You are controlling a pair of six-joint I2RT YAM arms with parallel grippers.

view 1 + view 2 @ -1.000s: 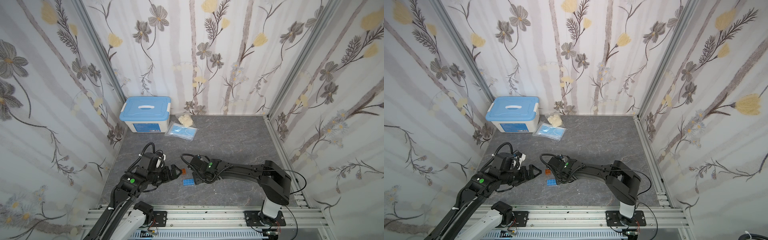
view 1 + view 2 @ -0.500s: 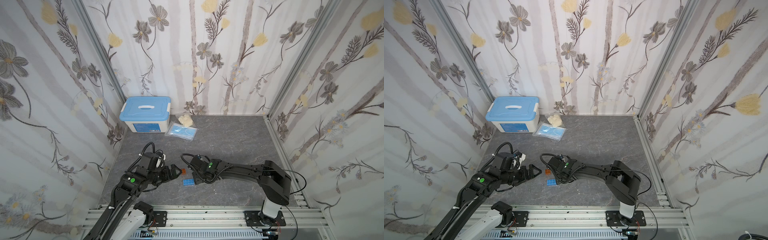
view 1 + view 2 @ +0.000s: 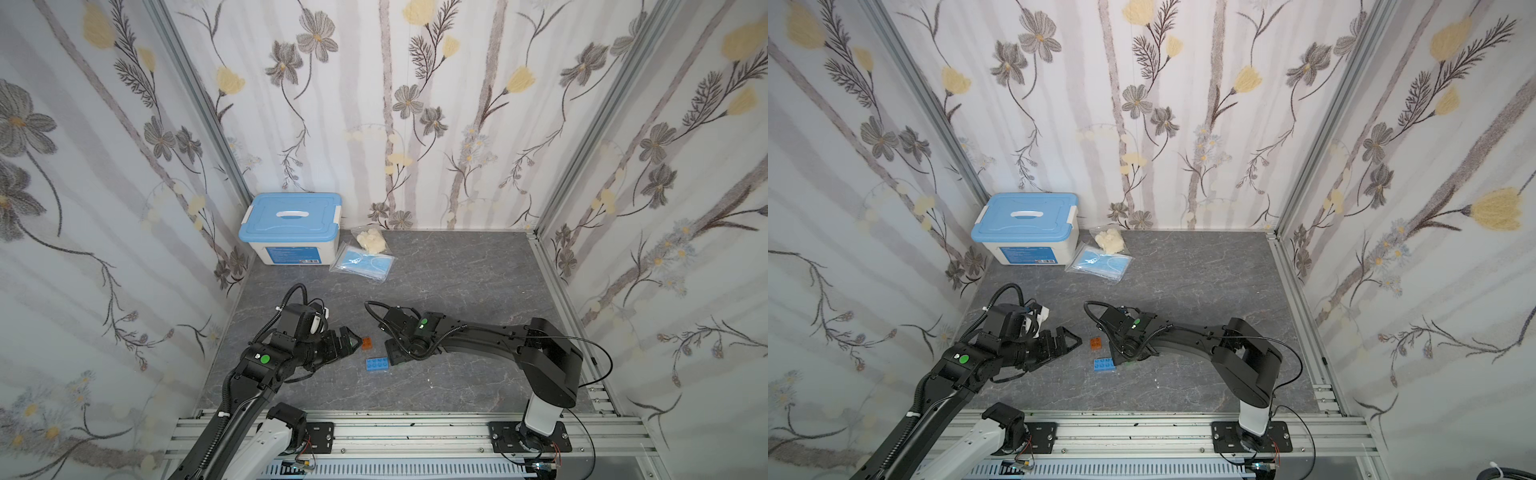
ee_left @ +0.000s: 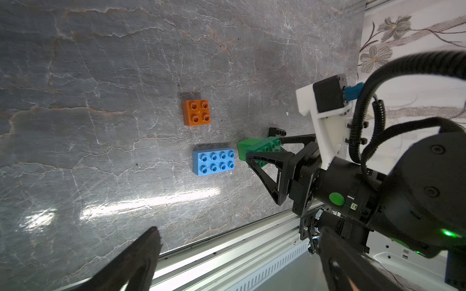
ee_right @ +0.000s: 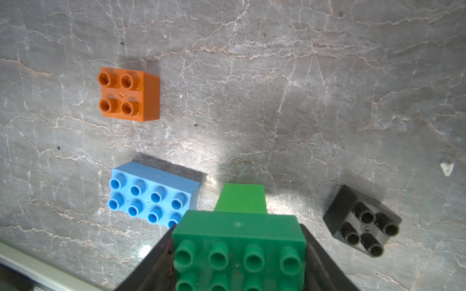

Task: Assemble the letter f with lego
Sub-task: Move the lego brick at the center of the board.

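Where the right gripper clamps the green brick, that brick's end sits just beside the blue brick; orange brick and black brick lie apart on the tabletop. Left gripper gapes empty near the orange.

The gripped long brick sits between the right jaws, flanked by the loose long brick and the near small brick. The far small brick lies ahead, just before the left jaws.
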